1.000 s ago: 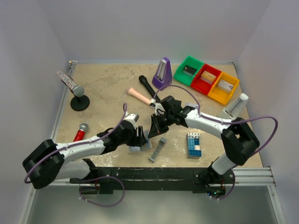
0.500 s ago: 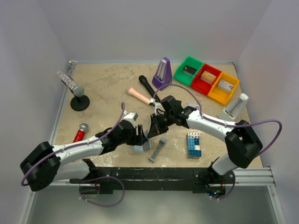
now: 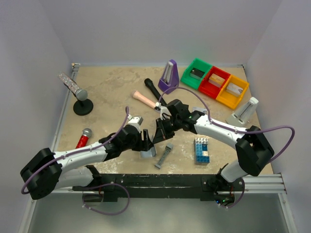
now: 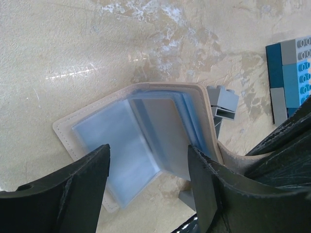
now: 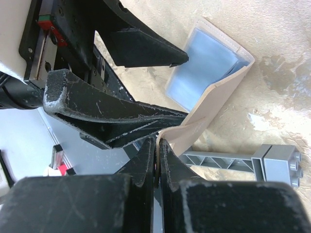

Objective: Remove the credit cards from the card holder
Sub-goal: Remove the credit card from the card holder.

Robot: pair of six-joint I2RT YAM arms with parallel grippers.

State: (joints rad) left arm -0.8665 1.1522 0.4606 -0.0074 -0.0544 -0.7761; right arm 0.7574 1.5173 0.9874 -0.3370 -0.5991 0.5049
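Card holder (image 4: 146, 141) — open; right gripper (image 5: 158, 143) pinching its flap, left gripper (image 4: 149, 160) wide above it — no credit cards out.

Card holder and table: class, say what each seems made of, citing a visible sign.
Card holder: likely soft vinyl or faux leather, since its pale-edged panel bends; glossy translucent blue sleeves inside. Table: stone-look surface, perhaps laminate, mottled beige with shiny glare.

Purple metronome (image 3: 168, 76) beside green, red and orange bins (image 3: 207, 91); brick stack (image 3: 201, 150) right of grey bar (image 3: 164, 155).
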